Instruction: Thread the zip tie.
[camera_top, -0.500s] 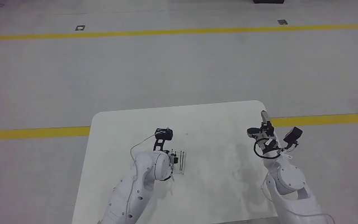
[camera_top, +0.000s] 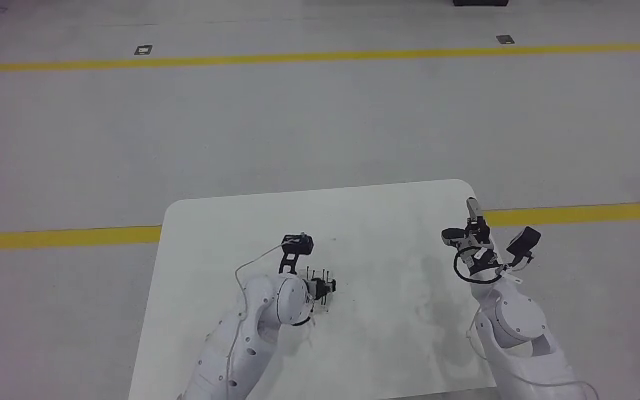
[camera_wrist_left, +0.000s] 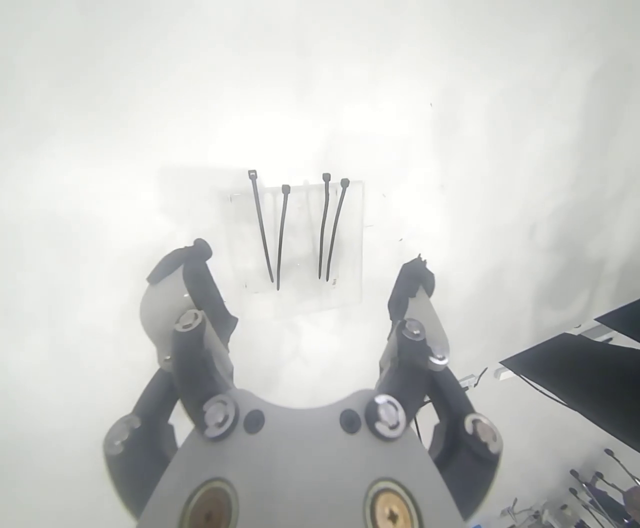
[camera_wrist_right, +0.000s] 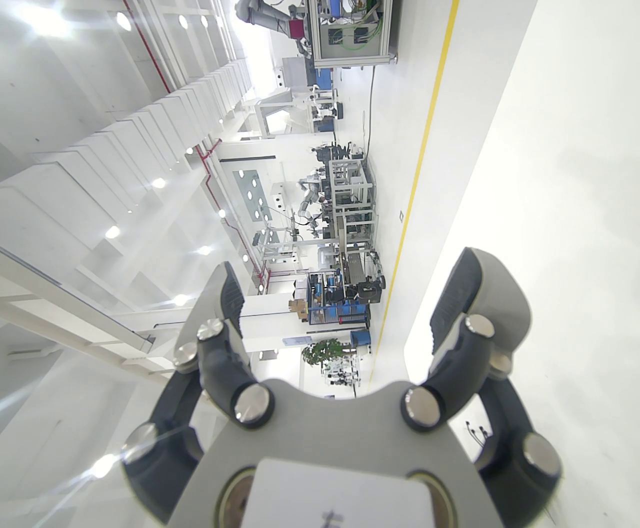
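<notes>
Several black zip ties lie side by side on a clear plate on the white table. My left gripper hangs open just above the plate's near edge, its fingertips wider apart than the row of ties and holding nothing. From above, the left gripper covers part of the zip ties. My right gripper is raised near the table's right edge, far from the ties. In its own wrist view the right gripper is open and empty, facing out into the room.
The table's right edge runs close by the right arm. Bare tabletop lies between the two arms. Black equipment stands beyond the table in the left wrist view.
The left gripper has edged further over the zip ties, some of which lay uncovered beside it before. The right arm has kept still.
</notes>
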